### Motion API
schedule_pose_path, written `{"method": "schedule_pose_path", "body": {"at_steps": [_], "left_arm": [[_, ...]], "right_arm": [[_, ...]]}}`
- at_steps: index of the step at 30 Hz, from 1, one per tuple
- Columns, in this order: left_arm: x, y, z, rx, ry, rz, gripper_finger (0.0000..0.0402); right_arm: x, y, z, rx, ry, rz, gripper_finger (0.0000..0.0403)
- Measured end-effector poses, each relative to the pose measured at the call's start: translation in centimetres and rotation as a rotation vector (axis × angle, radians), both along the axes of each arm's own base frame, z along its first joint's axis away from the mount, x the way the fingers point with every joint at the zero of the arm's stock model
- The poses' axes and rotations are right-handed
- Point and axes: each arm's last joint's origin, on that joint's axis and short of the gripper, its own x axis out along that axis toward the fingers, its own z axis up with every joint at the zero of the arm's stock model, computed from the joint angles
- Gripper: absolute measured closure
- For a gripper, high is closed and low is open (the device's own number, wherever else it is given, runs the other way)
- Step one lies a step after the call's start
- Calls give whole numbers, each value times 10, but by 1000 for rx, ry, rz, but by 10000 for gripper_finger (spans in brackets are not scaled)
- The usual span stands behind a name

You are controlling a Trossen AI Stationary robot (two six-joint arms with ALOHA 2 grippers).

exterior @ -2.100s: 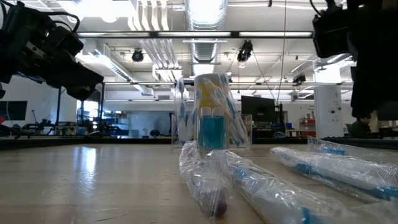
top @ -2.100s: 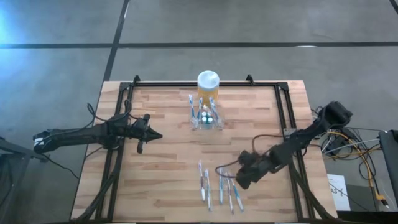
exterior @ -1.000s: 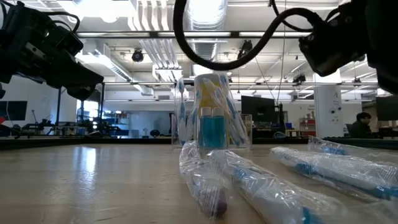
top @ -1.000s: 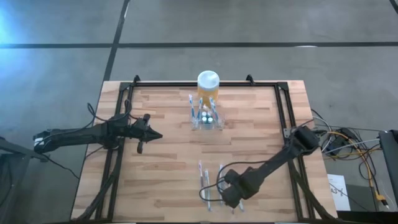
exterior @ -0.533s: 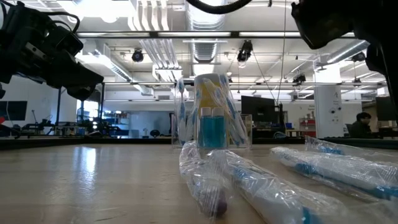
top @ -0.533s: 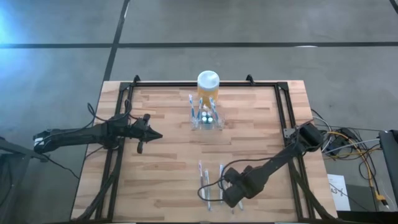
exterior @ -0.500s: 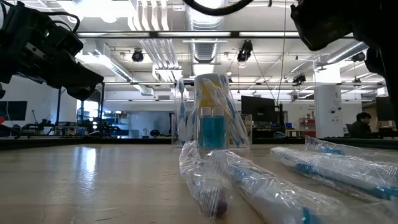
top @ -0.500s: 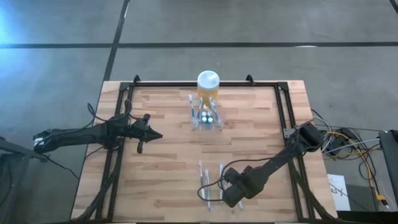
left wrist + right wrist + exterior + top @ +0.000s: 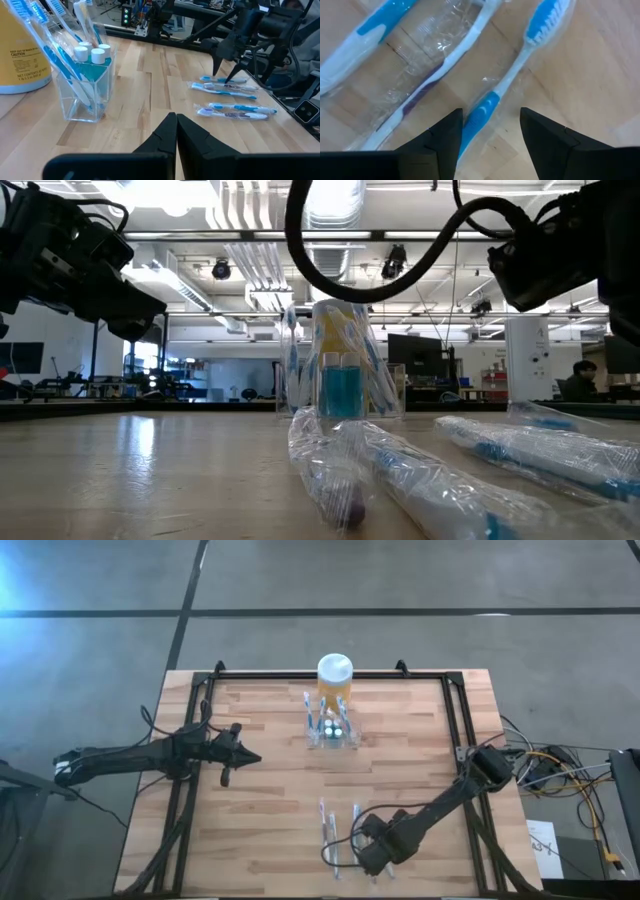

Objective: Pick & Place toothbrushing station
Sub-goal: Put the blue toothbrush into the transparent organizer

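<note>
My right gripper (image 9: 490, 132), spread astride a wrapped toothbrush (image 9: 512, 75) near the surface's front edge, could pinch only slippery wrap and drop it.

The table (image 9: 260, 790) is pale wood in light and darker planks, edged by a black frame (image 9: 455, 720). The jar (image 9: 334, 680) is yellow with a white lid. The clear holder (image 9: 85, 90) has 4 white-capped bottles (image 9: 97, 55) of teal liquid and blue-and-white toothbrushes (image 9: 35, 35). More toothbrushes (image 9: 510, 75) in clear wrap are blue and white, 2 with purple. Both arms (image 9: 150, 755) are black.
</note>
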Motion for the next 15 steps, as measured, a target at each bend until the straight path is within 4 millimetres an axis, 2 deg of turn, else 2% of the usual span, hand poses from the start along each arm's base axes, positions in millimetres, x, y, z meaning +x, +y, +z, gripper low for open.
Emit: {"method": "schedule_pose_path", "body": {"at_steps": [7,15], "left_arm": [[0,0,0,-1,0,0,390],[0,0,0,-3,0,1,390]], "right_arm": [[-3,-2,-4,-7,8,39,251],[-7,-4,-6,-1,29,59,349]]}}
